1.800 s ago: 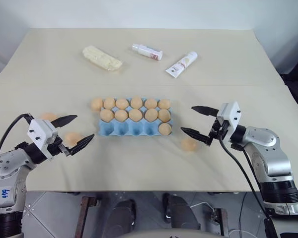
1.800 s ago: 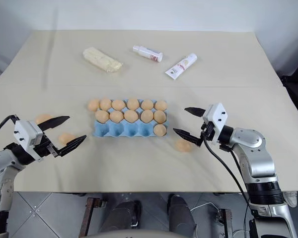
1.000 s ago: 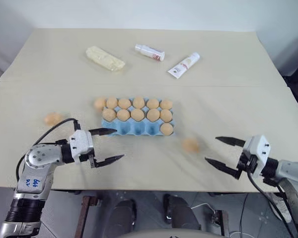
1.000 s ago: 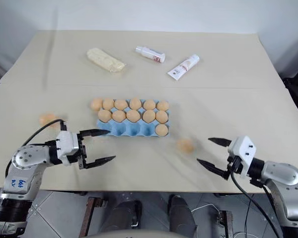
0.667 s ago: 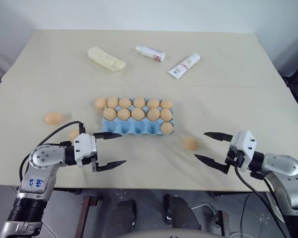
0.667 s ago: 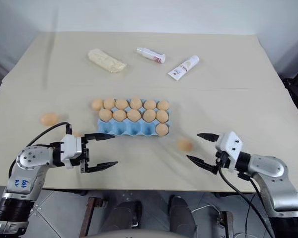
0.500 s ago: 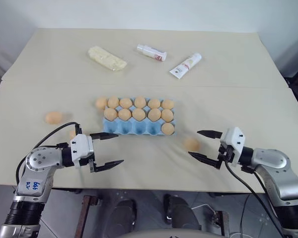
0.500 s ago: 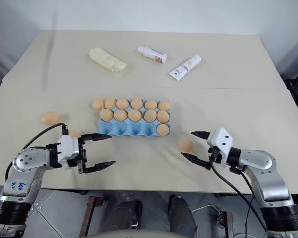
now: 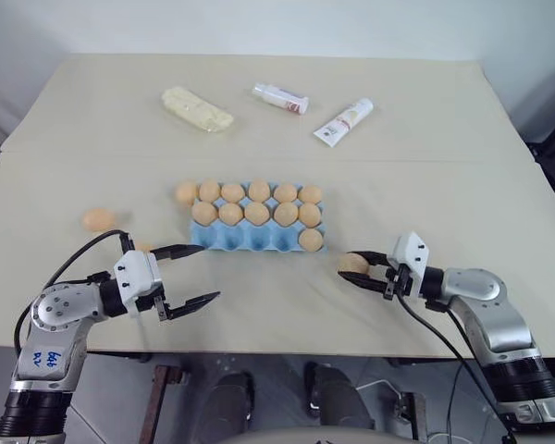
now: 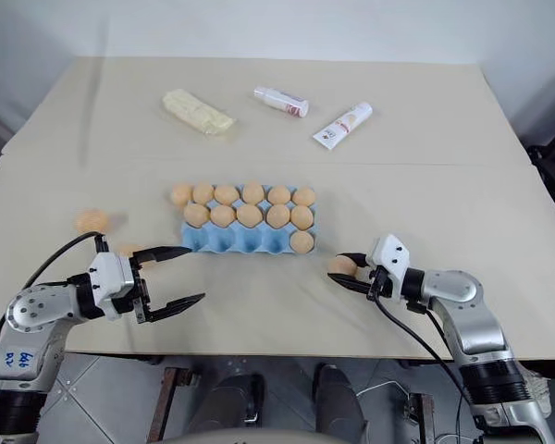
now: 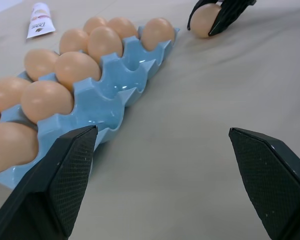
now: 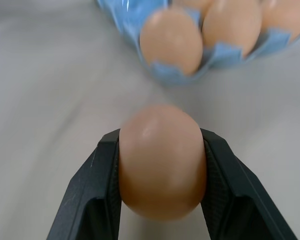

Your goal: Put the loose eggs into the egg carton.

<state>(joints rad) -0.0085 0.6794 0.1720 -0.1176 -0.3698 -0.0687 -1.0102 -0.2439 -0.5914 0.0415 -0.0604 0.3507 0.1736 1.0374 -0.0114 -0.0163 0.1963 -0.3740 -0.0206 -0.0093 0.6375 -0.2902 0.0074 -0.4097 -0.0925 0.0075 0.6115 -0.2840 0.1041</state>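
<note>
Right end effector (image 10: 348,273) around egg (image 10: 341,266)

Beige table (image 9: 425,176) with a seam across it; pale wall (image 9: 259,23) behind, grey tiled floor (image 9: 111,388)

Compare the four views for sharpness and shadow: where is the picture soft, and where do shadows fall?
Right wrist view: the held egg is fairly sharp, the egg carton behind it blurs. Left wrist view: near carton cups are crisp, the white tube softens. Head views: even light, soft shadows under the left tool and the right tool shut on its egg.
</note>
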